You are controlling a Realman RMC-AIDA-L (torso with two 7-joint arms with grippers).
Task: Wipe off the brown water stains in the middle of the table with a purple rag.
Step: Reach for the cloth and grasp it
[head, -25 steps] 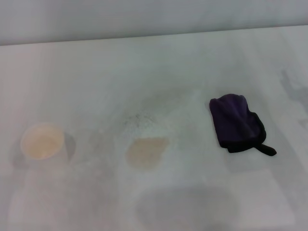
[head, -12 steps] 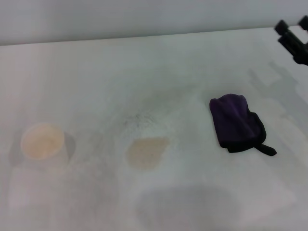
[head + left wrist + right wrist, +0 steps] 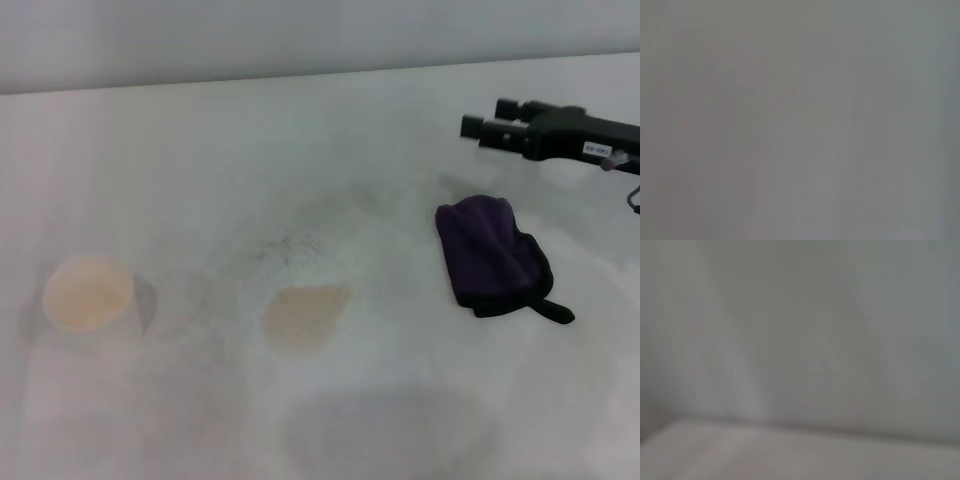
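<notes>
Right pincer (image 3: 472,128) hangs over the tabletop (image 3: 200,150) nr the far right corner, just beyond your purple rag (image 3: 490,255); it's open. Brown water stains (image 3: 304,315) sit mid-tabletop, twd the near edge. Paper cup (image 3: 88,293) by the left edge.

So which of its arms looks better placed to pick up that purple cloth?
The right one, probably. The right gripper hangs above the table just beyond the purple rag, which lies on the robot's right side. The left arm is nowhere in the head view. The brown stain is unwiped.
</notes>
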